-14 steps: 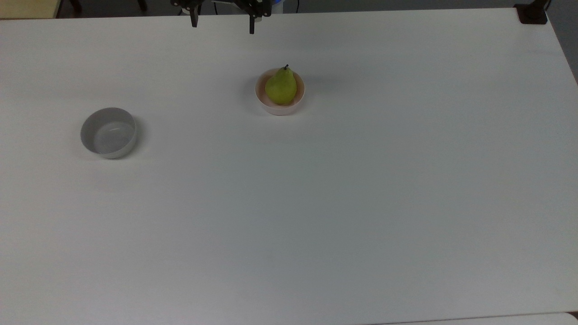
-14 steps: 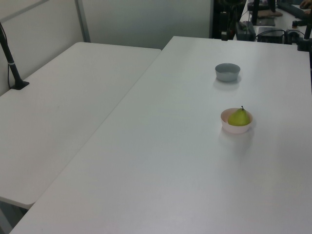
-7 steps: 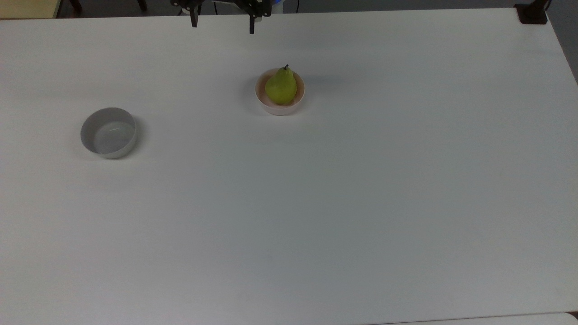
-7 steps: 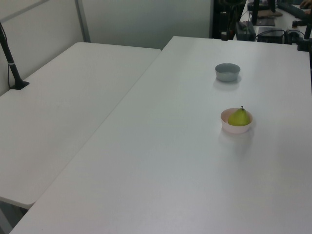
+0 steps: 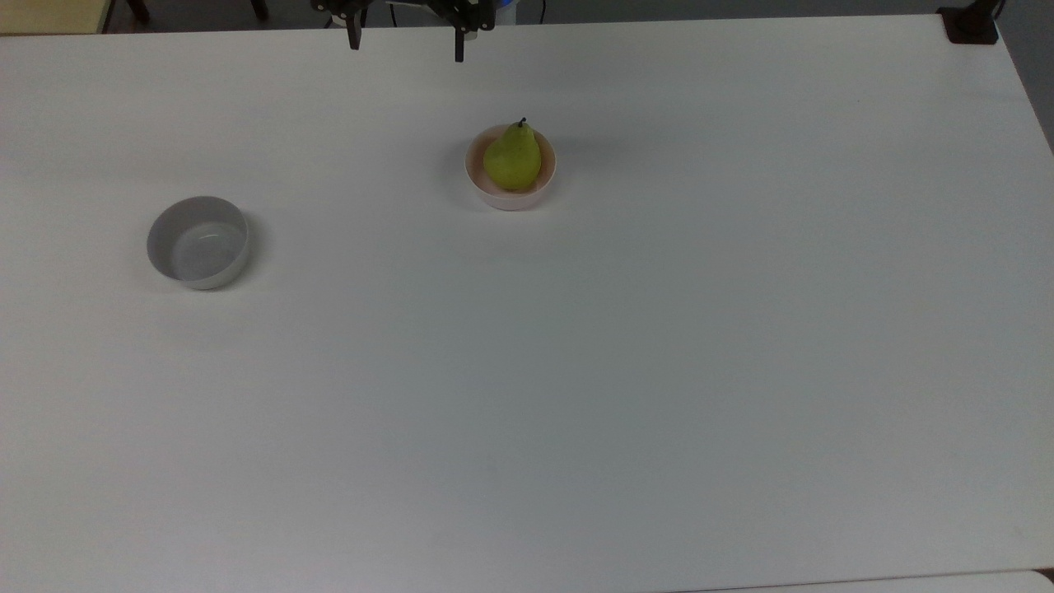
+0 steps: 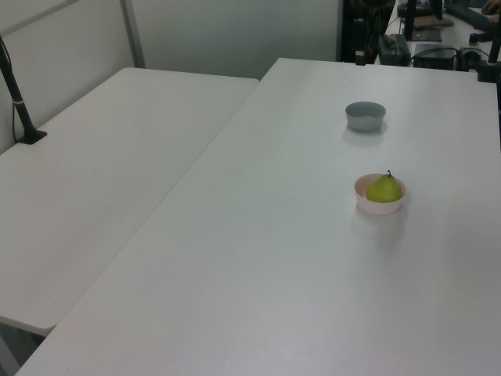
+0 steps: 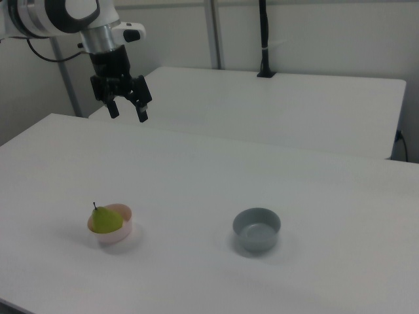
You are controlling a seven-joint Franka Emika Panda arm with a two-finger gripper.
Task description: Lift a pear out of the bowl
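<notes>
A yellow-green pear point(image 5: 512, 158) with a dark stem rests in the pale pink bowl point(image 5: 478, 183) on the white table; both also appear in the left view, pear point(image 6: 384, 189) and bowl point(image 6: 365, 202), and in the right view, pear point(image 7: 103, 220) and bowl point(image 7: 122, 233). My gripper point(image 5: 407, 48) hangs open at the top view's upper edge, well apart from the bowl. In the right view the gripper point(image 7: 128, 114) is high above the table, its two black fingers spread with nothing between them.
A grey-white bowl point(image 5: 198, 241) stands empty at the top view's left, also seen as the grey bowl point(image 7: 256, 229) in the right view. A second white table point(image 6: 86, 180) adjoins in the left view. A black post base point(image 5: 969, 25) sits at the top view's upper right corner.
</notes>
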